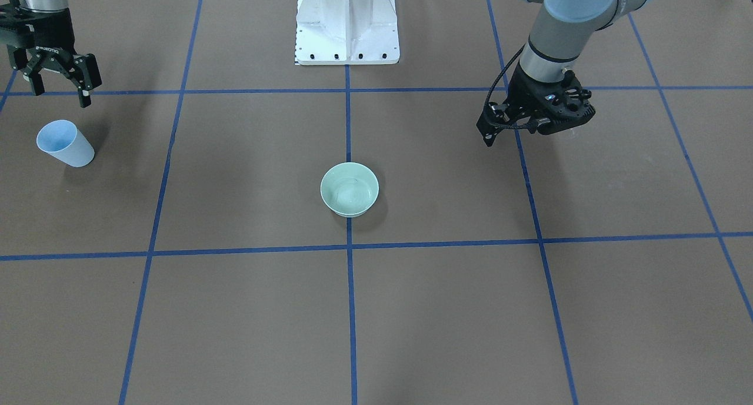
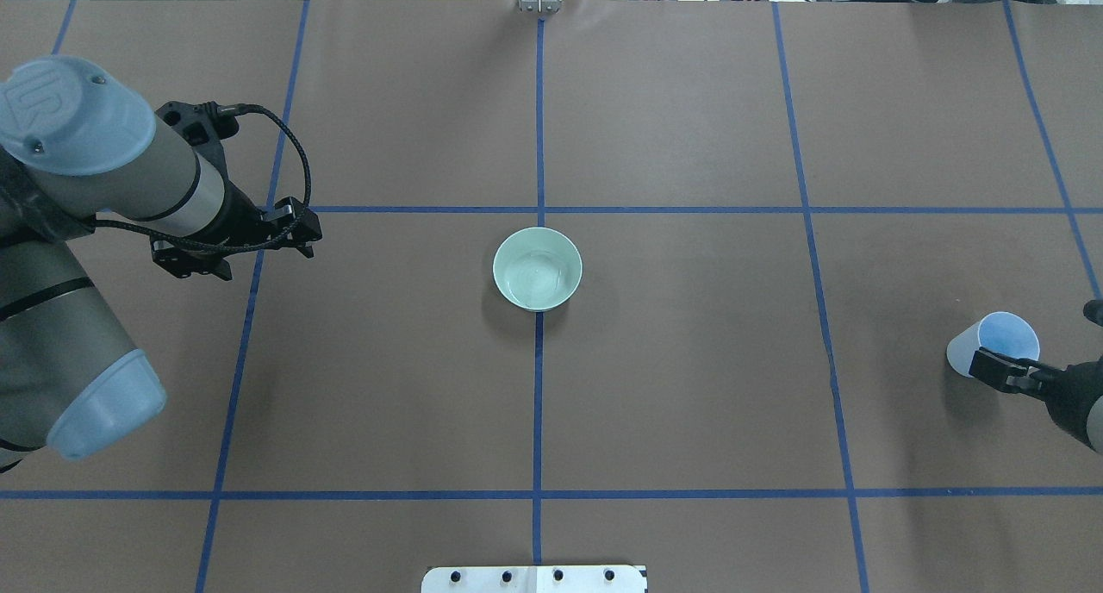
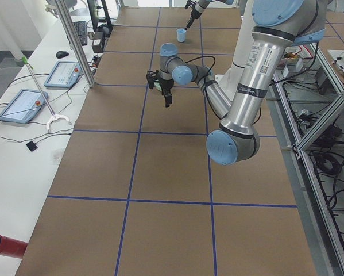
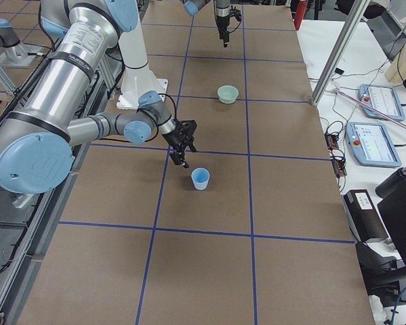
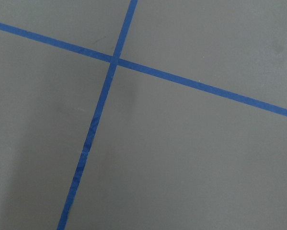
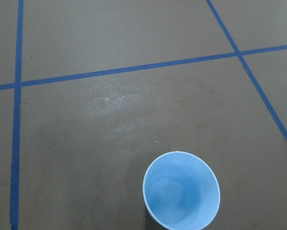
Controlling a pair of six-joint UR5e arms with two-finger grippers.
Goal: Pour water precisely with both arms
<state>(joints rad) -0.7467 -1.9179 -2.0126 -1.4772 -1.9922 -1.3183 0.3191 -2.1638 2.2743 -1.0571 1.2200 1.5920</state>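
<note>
A pale green bowl is sitting upright on the centre line of the blue tape grid that is crossing the brown table cover. A light-blue cup is standing well apart from it, near the table's end. A white bolted pedestal is standing at the table's edge. Two tablets are lying on the white side bench (a red cylinder is lying there too).

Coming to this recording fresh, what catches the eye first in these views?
A mint-green bowl sits alone at the centre of the table, on a blue tape line. A light-blue cup stands upright towards the robot's right end, with the open right tool poised close by, not gripping it. The left tool hangs over bare tabletop on the opposite side.
</note>
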